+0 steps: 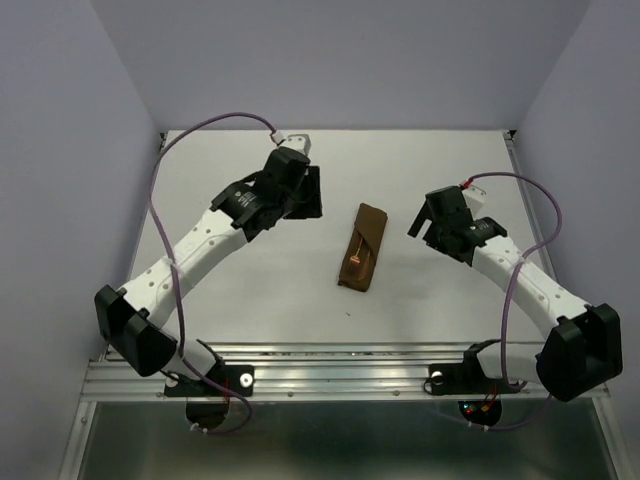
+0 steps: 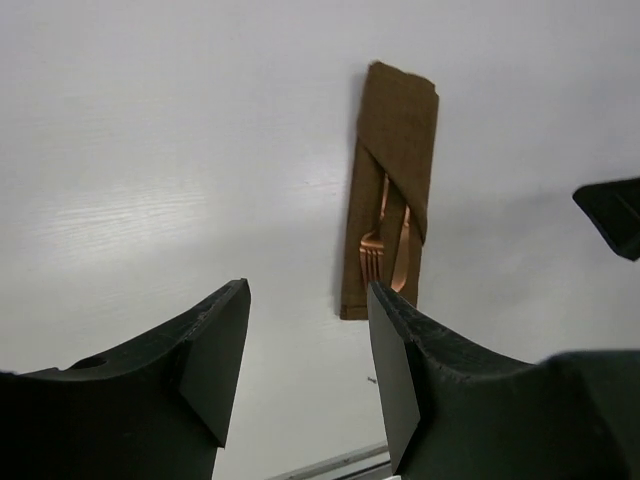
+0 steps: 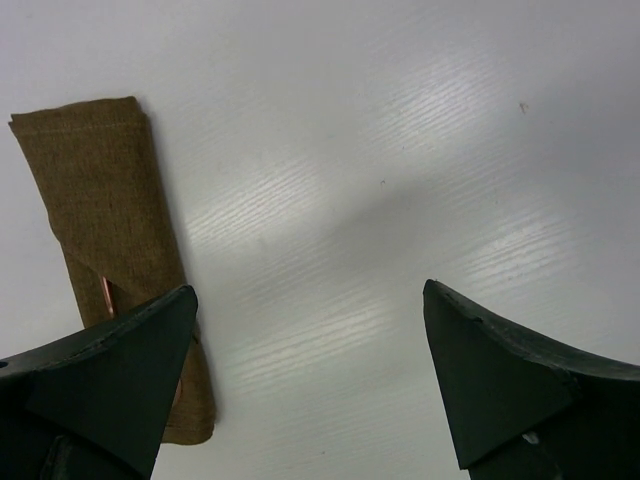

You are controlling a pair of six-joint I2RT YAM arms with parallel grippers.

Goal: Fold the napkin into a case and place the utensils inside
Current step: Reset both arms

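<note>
Black left fingers [image 2: 215, 360] and right fingers [image 3: 110, 370] gape, touching nothing.

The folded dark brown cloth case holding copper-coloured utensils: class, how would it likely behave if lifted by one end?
Being thin fabric, the dark brown cloth case would probably sag, perhaps unfold. The slim copper-coloured utensils lie under one diagonal flap, so tipping might let them slide out. Pushed across the smooth white table, it would likely slide rather than roll.
</note>
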